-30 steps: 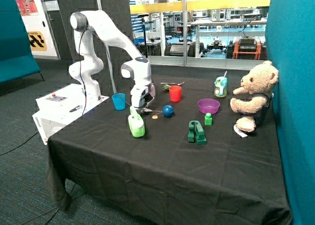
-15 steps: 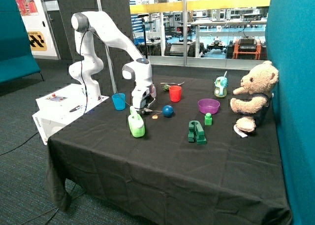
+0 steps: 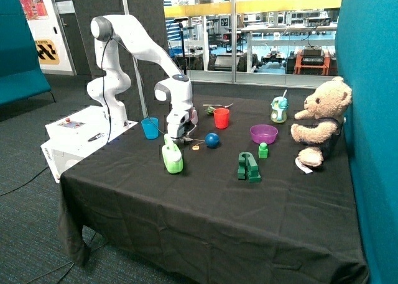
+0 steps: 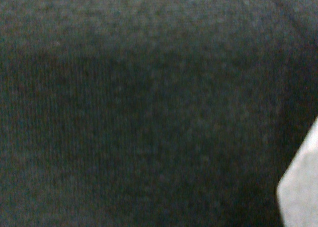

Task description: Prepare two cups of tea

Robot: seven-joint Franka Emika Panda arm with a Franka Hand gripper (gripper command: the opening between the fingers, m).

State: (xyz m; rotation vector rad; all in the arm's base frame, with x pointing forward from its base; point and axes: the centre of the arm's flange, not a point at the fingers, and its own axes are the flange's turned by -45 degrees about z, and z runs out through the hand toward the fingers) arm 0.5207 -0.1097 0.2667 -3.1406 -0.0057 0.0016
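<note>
The gripper (image 3: 176, 137) was down at the black tablecloth (image 3: 205, 203), between the blue cup (image 3: 150, 128) and the blue ball (image 3: 212, 140), just behind the light green watering can (image 3: 171, 158). Whether it was spread or closed could not be told. The wrist view showed almost only dark cloth up close, with a pale white corner (image 4: 300, 187) at one edge, perhaps a tea bag, though that was not certain.

A small yellowish tag (image 3: 196, 147) lay on the cloth just beside the gripper, toward the ball, with a thin string running back toward the gripper. The tea bag itself was hidden there. The blue cup stood upright near the gripper on the side toward the robot's base. The red cup (image 3: 221, 118) stood upright farther back, beyond the ball, well apart from the blue one. What either cup held could not be seen.

Farther out stood a purple bowl (image 3: 263, 133), a small green block (image 3: 263, 150), two dark green blocks (image 3: 249, 166), a lidded cup with a straw (image 3: 279, 109) and a teddy bear (image 3: 319, 120).
</note>
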